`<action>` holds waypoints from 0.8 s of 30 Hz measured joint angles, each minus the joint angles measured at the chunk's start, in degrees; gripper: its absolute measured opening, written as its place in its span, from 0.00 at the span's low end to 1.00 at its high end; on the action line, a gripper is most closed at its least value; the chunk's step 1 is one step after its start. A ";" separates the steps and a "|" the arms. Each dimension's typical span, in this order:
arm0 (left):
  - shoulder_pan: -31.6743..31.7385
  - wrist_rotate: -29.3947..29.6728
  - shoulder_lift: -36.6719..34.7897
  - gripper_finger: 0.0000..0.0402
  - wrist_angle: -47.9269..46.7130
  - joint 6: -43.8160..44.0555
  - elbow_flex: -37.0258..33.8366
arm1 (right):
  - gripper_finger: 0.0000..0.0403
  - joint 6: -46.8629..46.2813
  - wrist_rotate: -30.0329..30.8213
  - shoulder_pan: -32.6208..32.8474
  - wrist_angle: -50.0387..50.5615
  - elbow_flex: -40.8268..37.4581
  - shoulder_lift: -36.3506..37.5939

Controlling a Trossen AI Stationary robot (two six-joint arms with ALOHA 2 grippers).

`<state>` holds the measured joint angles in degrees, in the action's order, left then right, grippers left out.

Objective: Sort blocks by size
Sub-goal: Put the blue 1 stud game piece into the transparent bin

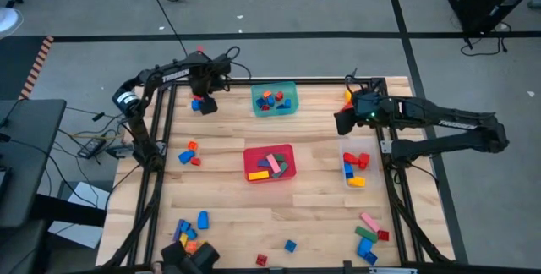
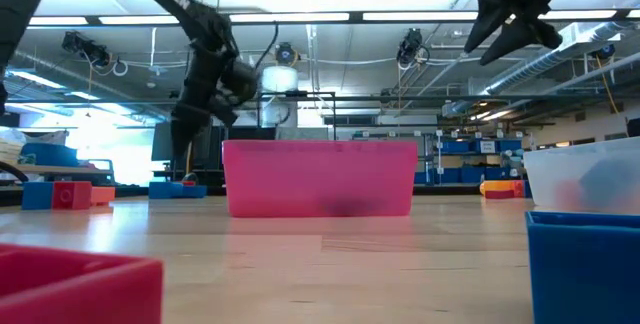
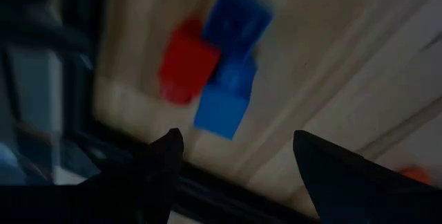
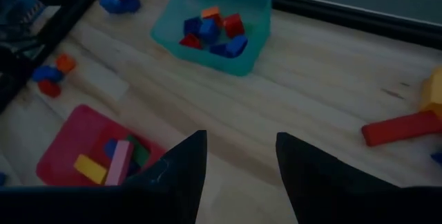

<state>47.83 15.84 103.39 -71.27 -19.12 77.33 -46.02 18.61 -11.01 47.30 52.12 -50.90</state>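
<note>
Near edge: loose blocks lie in two clusters on the counter (image 1: 228, 215), one at the near left corner (image 1: 190, 232) and one at the near right corner (image 1: 368, 238), with a red block (image 1: 261, 260) and a blue block (image 1: 290, 245) between them.
Middle: the red tub (image 1: 269, 163) holds longer bars; a few blocks (image 1: 189, 154) lie to its left; the clear tub (image 1: 355, 167) on the right holds several more.
Far side: the teal tub (image 1: 275, 98) holds small red, blue and orange blocks.
Left gripper (image 3: 235, 148): hangs over the far left corner, just above a red block (image 3: 186, 61) touching two blue blocks (image 3: 231, 65); jaws apart, nothing between them.
Right gripper (image 4: 238, 158): raised above the far right of the counter, between the teal and clear tubs; jaws apart and empty.
Far right edge: a red bar (image 4: 399, 128) lies beside a yellow block (image 4: 434, 89).
</note>
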 joint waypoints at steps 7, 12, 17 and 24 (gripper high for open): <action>3.83 -5.03 5.93 0.70 -0.48 1.36 -0.03 | 0.47 0.80 -0.92 -0.81 -2.56 0.00 -1.98; 4.11 -4.98 7.69 0.70 1.19 1.04 -0.03 | 0.47 0.79 -1.78 -0.83 -3.90 0.00 -3.38; 4.12 -4.87 8.89 0.70 1.54 1.13 -0.04 | 0.47 0.79 -2.18 -0.83 -4.54 0.00 -4.48; 3.66 -11.08 8.94 0.70 0.17 2.30 -0.86 | 0.47 0.83 -2.21 -0.83 -4.58 0.00 -5.26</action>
<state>51.49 4.75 112.33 -71.10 -16.82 76.47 -45.18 16.40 -11.84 42.72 52.12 -56.16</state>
